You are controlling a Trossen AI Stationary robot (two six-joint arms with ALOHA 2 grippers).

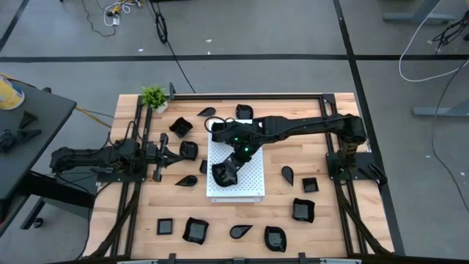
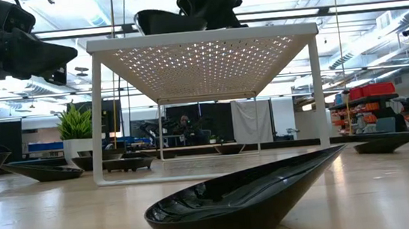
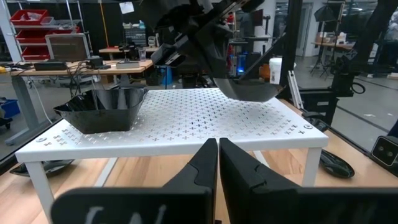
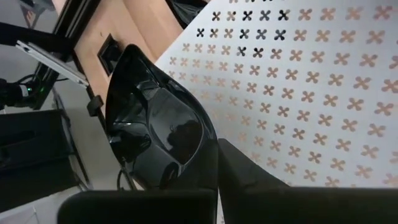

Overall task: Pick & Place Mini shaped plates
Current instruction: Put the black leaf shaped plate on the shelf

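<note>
A wooden tabletop (image 1: pixel 146 213) is seen, with a white perforated board (image 1: pixel 249 180) raised on legs at its middle and a potted plant (image 1: pixel 154 96) at its far left corner. A black plate (image 4: pixel 161 137) is clamped in the right gripper (image 1: pixel 233 163) over the board's left edge. Other mini plates (image 1: pixel 196 230) are scattered around the board. The left gripper (image 3: pixel 217 163) is held closed and empty at the left edge. A workshop with benches is seen beyond.

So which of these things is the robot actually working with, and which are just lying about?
Part of the job:
- small glossy black plates scattered on the wooden table
- black plate held in the right gripper
- black plate on the white perforated board

Just there:
- small green potted plant
- idle left gripper
</note>
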